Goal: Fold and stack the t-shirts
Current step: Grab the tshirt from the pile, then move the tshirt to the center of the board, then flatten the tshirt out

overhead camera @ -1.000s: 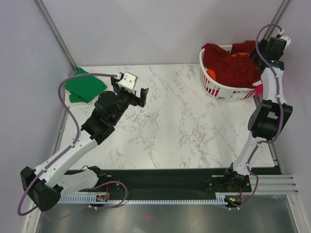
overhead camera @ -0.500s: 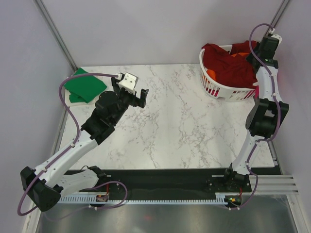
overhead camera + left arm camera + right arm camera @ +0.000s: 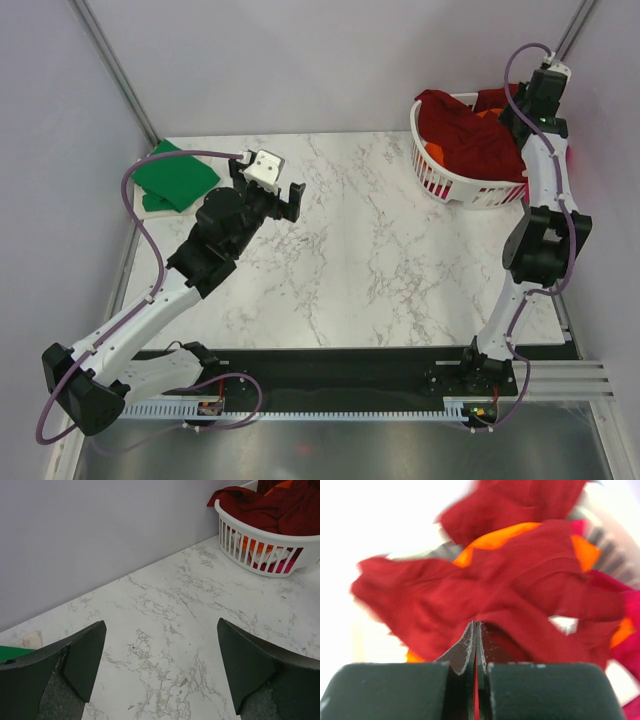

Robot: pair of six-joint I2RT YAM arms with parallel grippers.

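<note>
A large dark red t-shirt (image 3: 475, 135) (image 3: 260, 507) is heaped over the white laundry basket (image 3: 465, 185) at the far right. Orange cloth (image 3: 437, 152) (image 3: 495, 537) and pink cloth (image 3: 272, 566) show beneath it. My right gripper (image 3: 512, 113) (image 3: 476, 625) is above the basket's back right side, shut on a fold of the dark red t-shirt (image 3: 520, 580), with a thin red sliver between its jaws. A folded bright green t-shirt (image 3: 175, 178) (image 3: 10, 652) lies at the table's far left. My left gripper (image 3: 265, 187) (image 3: 161, 625) hovers open and empty over the marble table, right of the green shirt.
The marble table (image 3: 370, 250) has walls along its back and left sides. The basket's slotted wall (image 3: 265, 545) stands at the far right corner. The black rail with both arm bases (image 3: 330, 385) runs along the near edge.
My right gripper has closed on the dark red cloth and its wrist has moved a little to the left. The left arm has not moved.
</note>
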